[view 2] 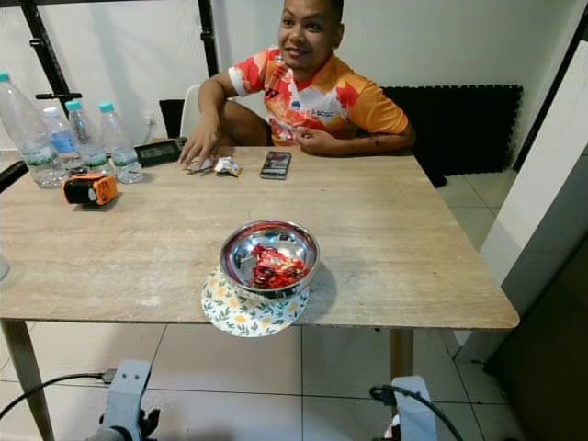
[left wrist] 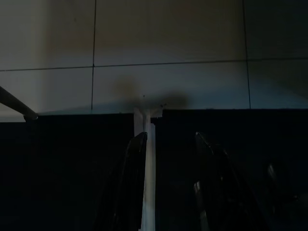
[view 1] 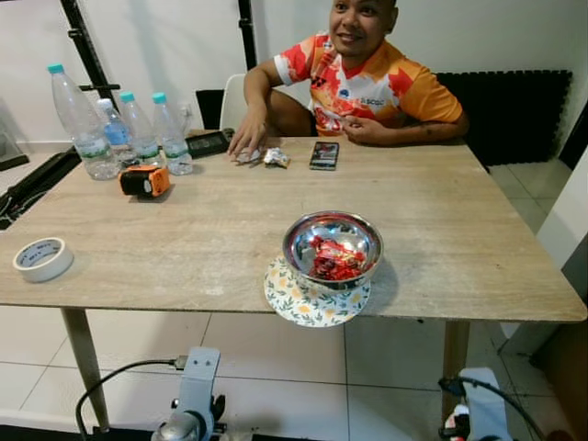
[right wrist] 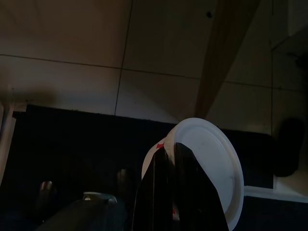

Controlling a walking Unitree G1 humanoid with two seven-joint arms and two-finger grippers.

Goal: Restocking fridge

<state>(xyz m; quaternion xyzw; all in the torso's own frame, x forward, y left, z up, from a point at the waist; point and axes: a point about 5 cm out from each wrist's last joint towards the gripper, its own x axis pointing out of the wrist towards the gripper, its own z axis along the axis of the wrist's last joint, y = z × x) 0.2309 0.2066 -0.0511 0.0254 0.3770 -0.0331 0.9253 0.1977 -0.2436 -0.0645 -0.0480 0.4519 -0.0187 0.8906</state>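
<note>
Head views are bright, evenly lit and sharp; both wrist views are dim and shadowy.

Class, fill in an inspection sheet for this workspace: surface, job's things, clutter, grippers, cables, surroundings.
Surface: wooden table, mostly bare.
Job's things: steel bowl of red-wrapped snacks on a floral plate overhanging the near edge; four water bottles at the far left.
Clutter: tape roll, orange device, phone, wrappers.
Grippers: left gripper low, jaws apart; right gripper shut on a white disc.
Cables: black cable by the left arm.
Surroundings: seated person, tiled floor.
</note>
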